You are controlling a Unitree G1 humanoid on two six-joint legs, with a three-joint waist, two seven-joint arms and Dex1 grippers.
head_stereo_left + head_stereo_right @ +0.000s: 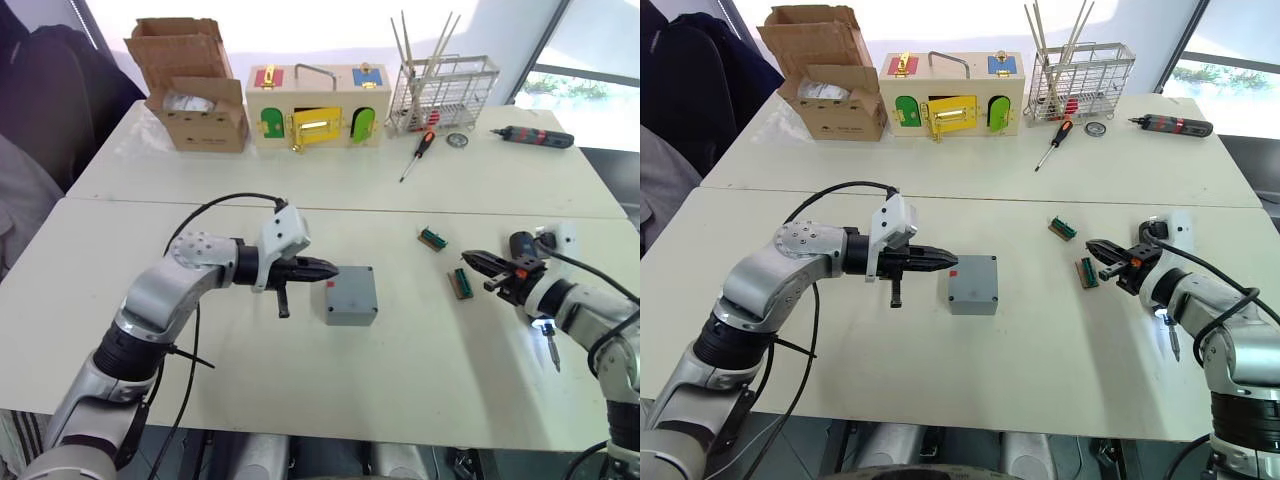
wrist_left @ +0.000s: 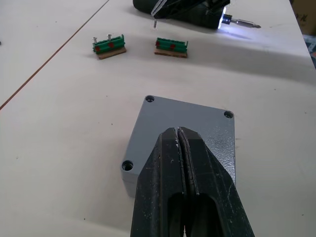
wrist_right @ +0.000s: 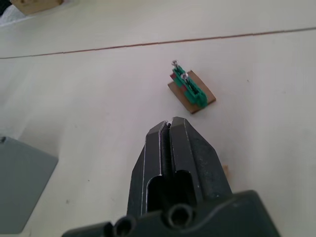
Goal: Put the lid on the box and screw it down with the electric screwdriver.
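Lid [image 2: 190, 126], a flat grey square plastic cover with corner screw holes, already sat on the deep grey plastic box [image 1: 351, 296] near the middle of the white table [image 1: 300, 390]. The left gripper [image 1: 326, 268] hovered closed and empty just beside it. The right gripper [image 1: 478, 262], fingers together, apparently pinched a small screw. That screw probably needed seating squarely in 1 corner hole first. The thick black electric screwdriver [image 1: 535, 290] lay near the right edge. Bright windows stood behind the far edge.

A cardboard carton [image 1: 190, 95], wooden box [image 1: 317, 105] and wire rack [image 1: 443, 95] line the table's [image 1: 200, 170] far edge.
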